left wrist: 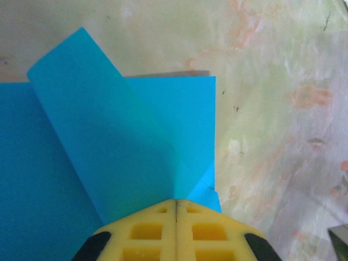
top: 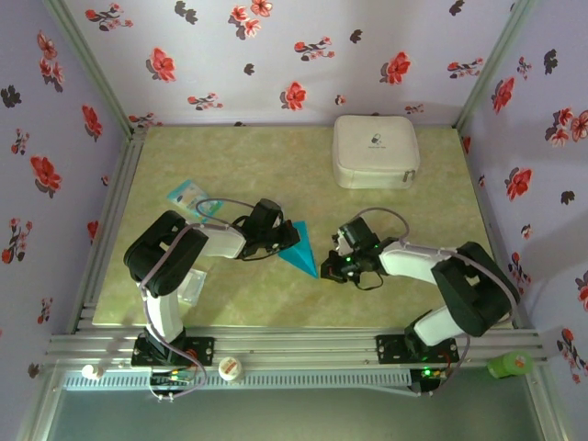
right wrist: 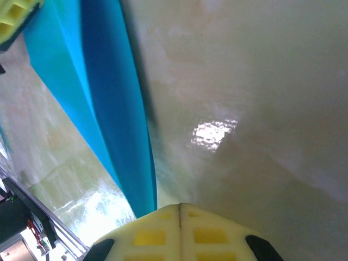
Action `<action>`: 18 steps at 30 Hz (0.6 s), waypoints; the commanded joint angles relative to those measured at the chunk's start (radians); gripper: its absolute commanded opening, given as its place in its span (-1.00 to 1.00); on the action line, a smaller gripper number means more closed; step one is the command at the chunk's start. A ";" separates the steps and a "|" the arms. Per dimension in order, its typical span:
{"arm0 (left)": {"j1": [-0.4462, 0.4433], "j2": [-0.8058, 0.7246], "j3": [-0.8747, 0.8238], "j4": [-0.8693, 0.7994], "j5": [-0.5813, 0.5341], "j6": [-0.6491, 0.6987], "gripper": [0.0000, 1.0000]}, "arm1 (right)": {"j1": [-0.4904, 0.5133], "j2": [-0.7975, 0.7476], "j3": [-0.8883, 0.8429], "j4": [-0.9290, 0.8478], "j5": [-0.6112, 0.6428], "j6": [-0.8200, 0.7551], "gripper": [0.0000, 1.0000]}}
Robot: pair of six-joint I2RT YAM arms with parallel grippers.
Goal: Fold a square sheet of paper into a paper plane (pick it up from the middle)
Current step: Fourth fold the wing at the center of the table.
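The folding looks well under way, at a wing or nose crease rather than the pick-up. Nearest the arm bases, the right pincer (top: 333, 266) has its yellow fingers together, holding nothing. It sits low on the worktop (top: 413, 220) just beside the sharp tip of the square sheet of paper (top: 299, 248), which by now is a teal pointed shape lying in the middle of the worktop between the two arms. A little farther in, the left pincer (top: 276, 241) is on the wide end of that shape, its fingers also together. In the left wrist view a loose flap (left wrist: 98, 109) rises from right at the fingertips and stands tilted off the layer below. Whether the tips nip a layer or only press on it I cannot tell for sure; pressing seems likelier. The next move probably calls for laying that flap flat and running a firm crease along it while the other pincer pins the tip so nothing slides. Both arms reach inward, elbows bent, wrists turned toward each other across the paper. At the far side, well apart, rests a white case (top: 375, 152).
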 commanded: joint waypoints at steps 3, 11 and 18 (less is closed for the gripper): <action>0.007 0.010 -0.026 -0.051 -0.037 -0.001 -1.00 | 0.004 -0.070 0.073 -0.065 0.043 -0.024 -0.89; 0.006 0.014 -0.024 -0.051 -0.036 0.002 -1.00 | 0.034 0.087 0.138 0.124 -0.087 0.065 -0.90; 0.007 0.010 -0.027 -0.049 -0.036 0.001 -1.00 | 0.049 0.178 0.171 0.137 -0.058 0.070 -0.89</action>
